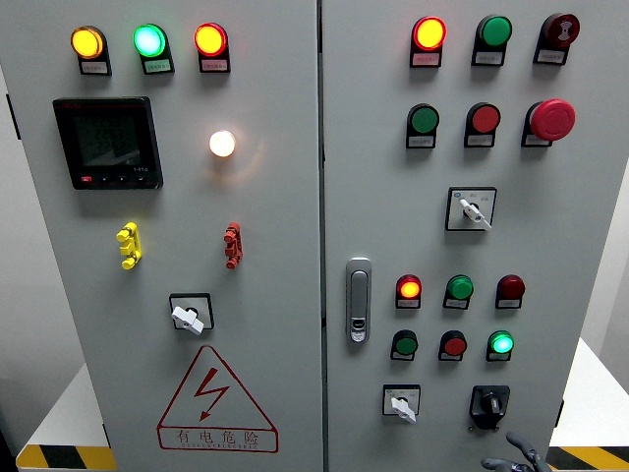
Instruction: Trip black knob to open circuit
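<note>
Approach step: my right hand [518,460], grey metal fingers loosely spread and holding nothing, is just below the black rotary knob on its dark square plate [489,404], low on the right grey cabinet door. Next: rise, close on the knob's handle, twist it. The white-handled selector switch [402,403] sits just beside it (don't bump). Nothing blocks the path. Left hand not visible.
</note>
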Available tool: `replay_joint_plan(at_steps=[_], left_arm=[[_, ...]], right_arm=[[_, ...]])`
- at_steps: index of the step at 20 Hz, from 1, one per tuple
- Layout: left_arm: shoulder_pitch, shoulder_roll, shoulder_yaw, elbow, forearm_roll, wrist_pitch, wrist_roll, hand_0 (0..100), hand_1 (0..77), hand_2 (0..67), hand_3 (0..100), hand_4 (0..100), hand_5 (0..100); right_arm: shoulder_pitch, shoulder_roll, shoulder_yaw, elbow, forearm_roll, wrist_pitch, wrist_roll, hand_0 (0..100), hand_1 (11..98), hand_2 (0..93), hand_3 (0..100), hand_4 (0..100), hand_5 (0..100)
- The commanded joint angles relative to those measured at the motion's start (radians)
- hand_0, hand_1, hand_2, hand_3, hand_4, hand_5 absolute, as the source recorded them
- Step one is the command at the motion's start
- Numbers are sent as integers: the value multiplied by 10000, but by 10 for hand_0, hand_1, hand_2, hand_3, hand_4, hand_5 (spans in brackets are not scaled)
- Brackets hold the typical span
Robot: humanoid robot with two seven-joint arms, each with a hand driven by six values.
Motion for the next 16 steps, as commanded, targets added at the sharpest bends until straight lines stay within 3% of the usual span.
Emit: replay_joint_plan(at_steps=[1, 7, 11, 13, 16], left_arm=[[9, 8, 0, 0, 0, 0, 0, 0, 31, 129, 214, 67, 16], [-6, 9, 0, 0, 0, 0, 0, 0, 31, 129, 214, 67, 16], [9, 9, 0, 0, 0, 0, 0, 0, 31, 129, 214, 67, 16], [9, -7, 0, 0, 0, 0, 0, 0, 31, 129, 214, 67, 16], [9, -7, 0, 0, 0, 0, 0, 0, 31, 129, 214, 67, 16]], right_arm=[[-249, 51, -43, 108, -2, 0, 15, 763, 482, 72, 266, 215, 440], [-326, 21, -43, 216, -78, 0, 30, 780, 475, 72, 253, 208, 411], [-326, 36, -28, 231, -170, 0, 15, 786, 472, 72, 251, 206, 393], [-418, 82, -43, 337, -430, 0, 15, 788, 471, 72, 249, 205, 377], [-602, 250, -43, 384, -783, 0, 15, 792, 468, 73, 247, 203, 360]])
